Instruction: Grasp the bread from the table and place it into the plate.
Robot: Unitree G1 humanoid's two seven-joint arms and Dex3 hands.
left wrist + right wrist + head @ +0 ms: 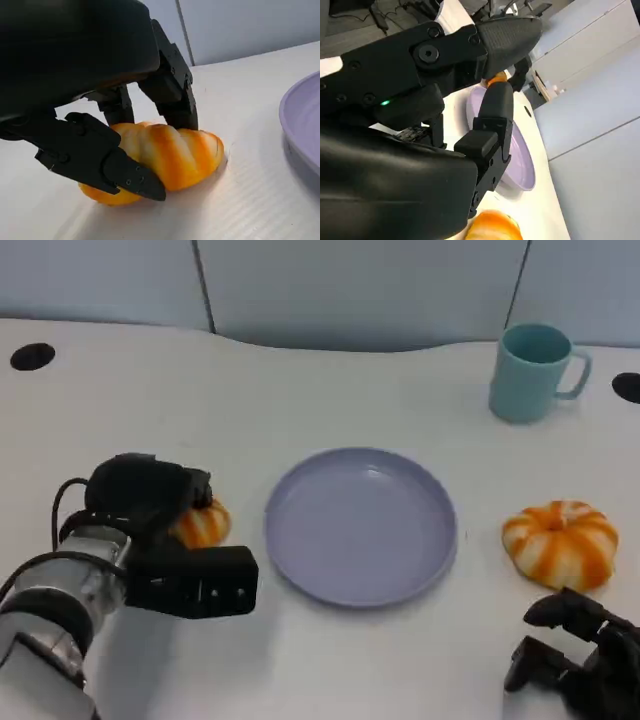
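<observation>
An orange-and-cream striped bread [205, 524] [170, 155] lies on the white table just left of the lilac plate [360, 525] [305, 130]. My left hand [150, 515] is down over it: the fingers [172, 95] curl onto its far side and the thumb [100, 155] lies across its near side, so the bread is gripped where it rests. Most of the loaf is hidden under the hand in the head view. My right hand [580, 655] rests near the table's front right corner, fingers apart and holding nothing. The plate [520, 160] has nothing in it.
A second, round striped bread [560, 543] [495, 227] sits right of the plate, just beyond my right hand. A teal mug [532, 372] stands at the back right. Black holes [32, 356] mark the table's far corners.
</observation>
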